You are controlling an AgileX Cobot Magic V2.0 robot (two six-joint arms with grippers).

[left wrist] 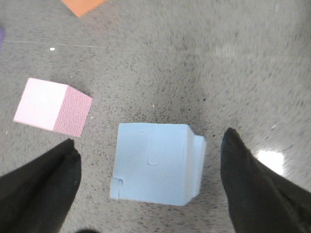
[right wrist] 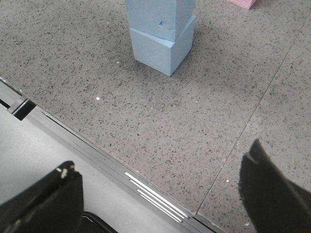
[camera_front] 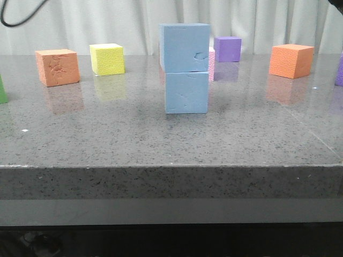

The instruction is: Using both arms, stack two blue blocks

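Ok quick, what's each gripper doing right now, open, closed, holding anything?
Left gripper: open, above the stacked blue blocks, holding nothing.
Right gripper: open, empty, near the table's edge.

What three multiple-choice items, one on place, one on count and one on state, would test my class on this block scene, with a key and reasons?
1. Where does the upper blue block sit?
A. On the lower blue block
B. On the yellow block
C. On the table beside the purple block

2. How many orange blocks stand on the table in the front view?
A. One
B. Two
C. Four

3. How is the left gripper?
A. Shut on a blue block
B. Open above the blue stack, touching nothing
C. Shut on the pink block

Key:
1 A: the two blue faces meet one above the other, slightly offset.
2 B: one orange block stands at left, another at right.
3 B: its fingers stand apart on either side of the stack, gaps showing.
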